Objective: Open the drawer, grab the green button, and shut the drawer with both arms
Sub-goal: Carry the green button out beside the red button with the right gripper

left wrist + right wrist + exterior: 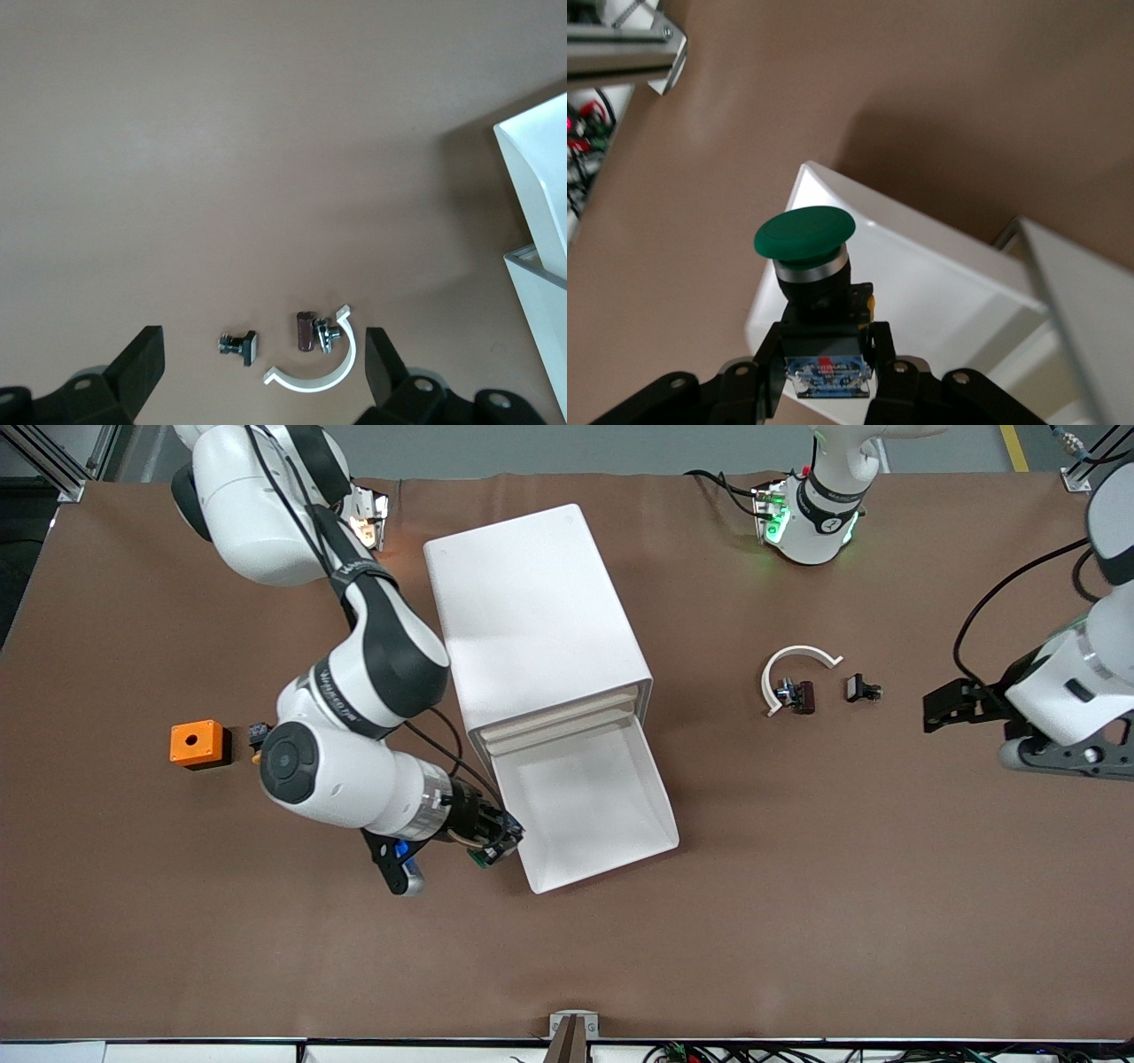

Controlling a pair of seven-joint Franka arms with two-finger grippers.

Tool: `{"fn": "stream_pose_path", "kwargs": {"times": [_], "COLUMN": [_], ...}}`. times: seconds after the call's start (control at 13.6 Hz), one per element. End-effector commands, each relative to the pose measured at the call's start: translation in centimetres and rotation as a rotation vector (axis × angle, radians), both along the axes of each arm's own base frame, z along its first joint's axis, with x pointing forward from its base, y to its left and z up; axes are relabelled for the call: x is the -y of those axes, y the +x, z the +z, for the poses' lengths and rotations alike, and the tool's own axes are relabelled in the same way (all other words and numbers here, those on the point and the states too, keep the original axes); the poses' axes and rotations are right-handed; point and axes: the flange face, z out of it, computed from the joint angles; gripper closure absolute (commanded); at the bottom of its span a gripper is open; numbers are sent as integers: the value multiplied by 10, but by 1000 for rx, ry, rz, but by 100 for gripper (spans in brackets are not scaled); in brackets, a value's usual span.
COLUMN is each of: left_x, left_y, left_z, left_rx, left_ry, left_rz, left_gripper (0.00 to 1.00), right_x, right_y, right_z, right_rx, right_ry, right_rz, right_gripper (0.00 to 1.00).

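Observation:
The lowest drawer (595, 808) of the white cabinet (532, 602) stands pulled out and shows nothing inside it. My right gripper (500, 840) hangs beside the drawer's front corner, toward the right arm's end of the table. It is shut on the black body of the green-capped button (804, 234), which also shows in the front view (488, 854). In the right wrist view the right gripper (828, 359) holds the button over the drawer's rim (833, 181). My left gripper (932, 708) is open and empty, moving at the left arm's end of the table.
A white curved clip (799, 658), a dark part (800, 696) and a small black part (861, 688) lie between the cabinet and the left gripper; the left wrist view shows the clip (321, 373) too. An orange box (197, 744) sits at the right arm's end.

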Motion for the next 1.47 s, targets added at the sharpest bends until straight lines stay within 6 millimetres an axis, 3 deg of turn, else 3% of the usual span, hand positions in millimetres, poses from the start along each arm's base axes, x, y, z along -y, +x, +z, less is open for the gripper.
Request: {"fn": "stream_pose_path", "kwargs": {"times": [0.0, 0.07, 0.22, 0.59, 0.66, 0.81, 0.96, 1.4], "left_x": [37, 48, 72, 137, 143, 164, 176, 208], "left_y": [23, 32, 50, 71, 74, 78, 81, 85], "left_z": [-42, -61, -103, -184, -198, -222, -240, -284], "left_rx": [11, 20, 36, 106, 117, 146, 177, 268], "left_ry": [-12, -31, -74, -120, -128, -151, -178, -262], "left_rz": [-42, -40, -37, 88, 140, 224, 322, 492], "left_gripper": [0, 0, 0, 0, 0, 0, 0, 0], "right_x": [28, 42, 55, 110, 123, 158, 169, 193], "right_y": [-5, -2, -12, -32, -49, -95, -126, -188], "right_z": [7, 5, 24, 38, 35, 10, -6, -46], "right_rx": [18, 33, 74, 56, 83, 160, 140, 193], "right_ry": [-12, -47, -117, -142, -149, -156, -156, -192], "right_rz": [267, 325, 539, 717, 739, 768, 790, 845], "right_gripper": [100, 100, 100, 100, 100, 100, 100, 100]}}
